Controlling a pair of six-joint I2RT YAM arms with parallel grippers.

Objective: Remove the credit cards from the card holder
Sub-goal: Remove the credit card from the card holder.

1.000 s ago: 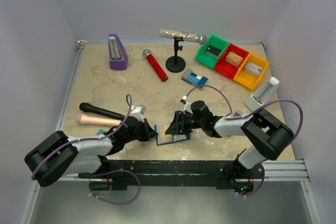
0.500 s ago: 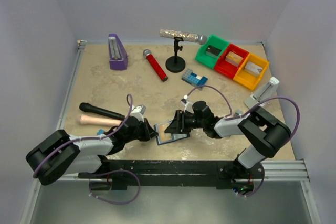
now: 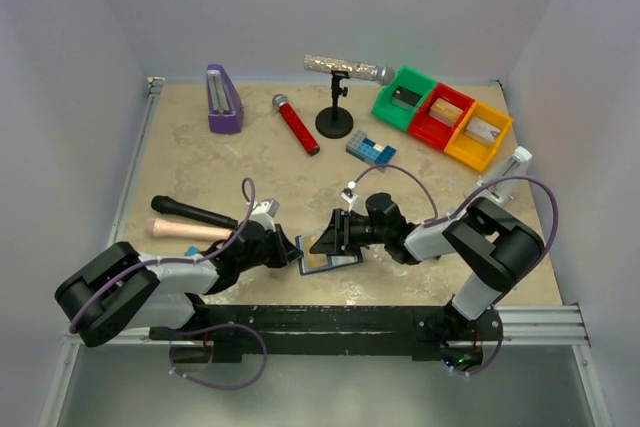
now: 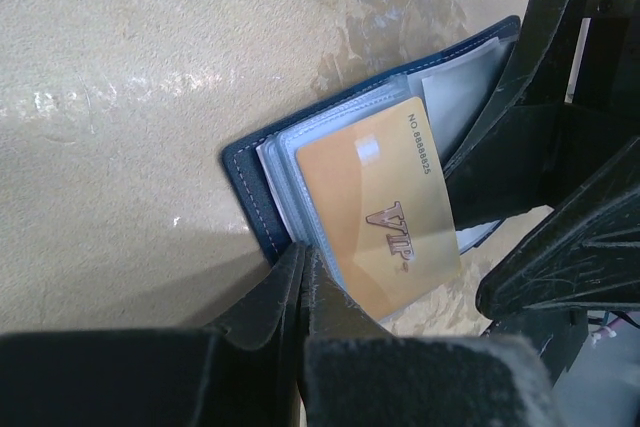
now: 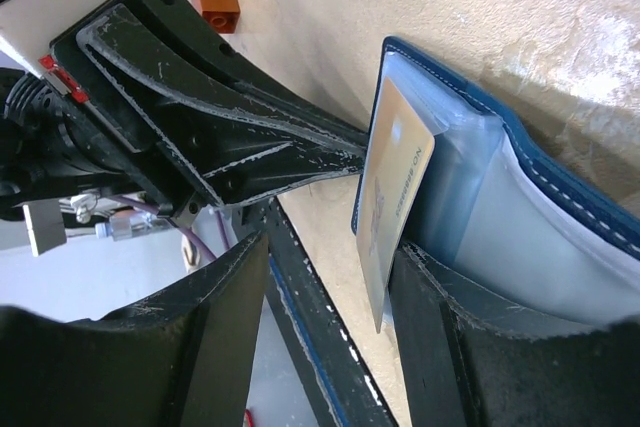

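Credit cards sit in the card holder point(image 3: 325, 250), which lies open on the table point(image 3: 200, 162) near its front edge, between the two grippers; a gold VIP card point(image 4: 375, 212) juts from its clear sleeves point(image 4: 285, 152). Left gripper point(image 4: 303, 267) has its fingertips pressed together at the holder's edge beside that card's corner; whether they pinch anything I cannot tell. Right gripper point(image 5: 330, 267) stands partly spread, the gold card between its fingers, against one and clear of the other. It should probably close squarely on the card's free end and draw along the pocket's line while the left pins the holder, lest the wallet drag.
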